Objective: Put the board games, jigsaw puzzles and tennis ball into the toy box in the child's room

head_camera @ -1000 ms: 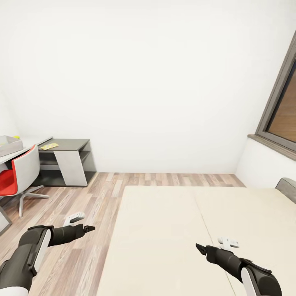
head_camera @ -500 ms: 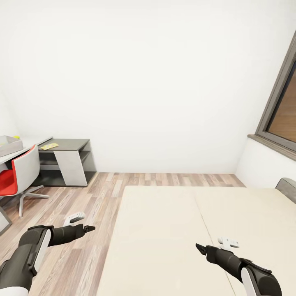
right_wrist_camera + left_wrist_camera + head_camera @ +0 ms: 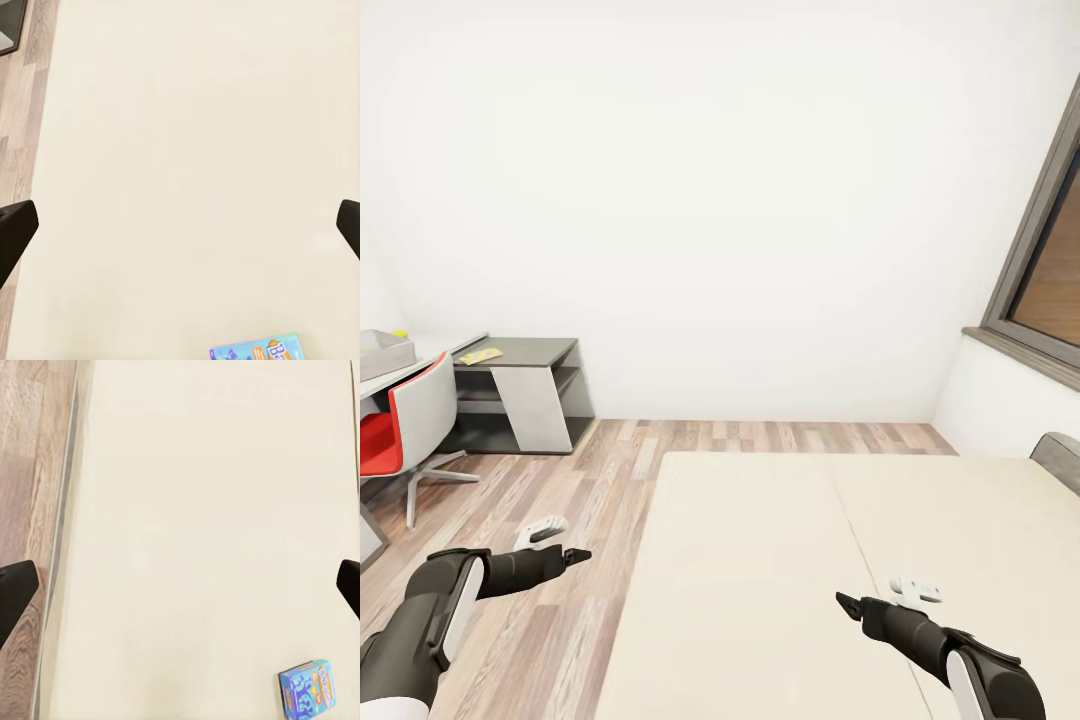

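The bed [image 3: 780, 560], with two beige mattress sections, fills the lower middle and right of the head view. A light blue board game [image 3: 307, 691] with an orange logo lies flat on the mattress in the left wrist view, and its edge [image 3: 259, 351] shows in the right wrist view. My left gripper [image 3: 575, 553] hangs over the mattress near the bed's left edge, and its dark fingers [image 3: 15, 592] stand wide open and empty. My right gripper [image 3: 845, 602] hovers above the mattress, fingers [image 3: 15, 229] wide open too. At far left a grey toy box [image 3: 380, 352] and a yellow tennis ball [image 3: 400, 333] sit on the table. A flat yellowish jigsaw puzzle [image 3: 480, 355] lies nearby.
A red and white swivel chair [image 3: 400, 430] stands by the table at left. A dark grey desk section [image 3: 525, 390] stands against the white back wall. Wood-plank floor [image 3: 610, 460] runs between desk and bed. A grey-framed window [image 3: 1045, 260] is at right.
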Robot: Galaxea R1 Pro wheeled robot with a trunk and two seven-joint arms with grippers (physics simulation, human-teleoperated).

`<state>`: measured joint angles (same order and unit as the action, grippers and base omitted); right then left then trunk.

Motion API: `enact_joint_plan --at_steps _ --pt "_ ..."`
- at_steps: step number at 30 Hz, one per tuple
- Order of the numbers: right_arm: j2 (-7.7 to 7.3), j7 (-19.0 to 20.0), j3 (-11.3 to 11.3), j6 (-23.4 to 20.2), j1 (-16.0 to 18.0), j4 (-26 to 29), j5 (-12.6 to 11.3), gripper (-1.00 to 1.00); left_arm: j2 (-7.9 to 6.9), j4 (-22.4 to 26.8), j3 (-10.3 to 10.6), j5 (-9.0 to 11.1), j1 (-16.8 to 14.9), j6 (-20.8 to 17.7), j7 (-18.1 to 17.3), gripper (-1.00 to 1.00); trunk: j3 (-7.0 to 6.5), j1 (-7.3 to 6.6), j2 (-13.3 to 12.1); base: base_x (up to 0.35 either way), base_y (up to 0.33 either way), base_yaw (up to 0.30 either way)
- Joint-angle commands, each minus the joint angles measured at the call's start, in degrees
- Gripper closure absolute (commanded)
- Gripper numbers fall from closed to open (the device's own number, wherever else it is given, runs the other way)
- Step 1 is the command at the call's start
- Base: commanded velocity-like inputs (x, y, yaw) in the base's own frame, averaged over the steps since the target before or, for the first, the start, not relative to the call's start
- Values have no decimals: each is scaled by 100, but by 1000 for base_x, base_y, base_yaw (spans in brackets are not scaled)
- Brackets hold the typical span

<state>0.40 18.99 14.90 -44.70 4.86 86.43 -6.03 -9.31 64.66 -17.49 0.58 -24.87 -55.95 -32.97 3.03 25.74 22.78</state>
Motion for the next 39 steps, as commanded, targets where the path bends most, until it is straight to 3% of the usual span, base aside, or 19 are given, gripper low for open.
enact_joint_plan --at_steps 1,39 --pt "4 -1 13 -39 6 5 -47 -100 0 3 -9 4 -7 -39 -17 -100 14 4 14 0 0 0" --pt "2 1 13 -39 6 5 -42 -100 0 3 -9 4 -5 -39 -20 -100 14 4 14 -15 0 0"
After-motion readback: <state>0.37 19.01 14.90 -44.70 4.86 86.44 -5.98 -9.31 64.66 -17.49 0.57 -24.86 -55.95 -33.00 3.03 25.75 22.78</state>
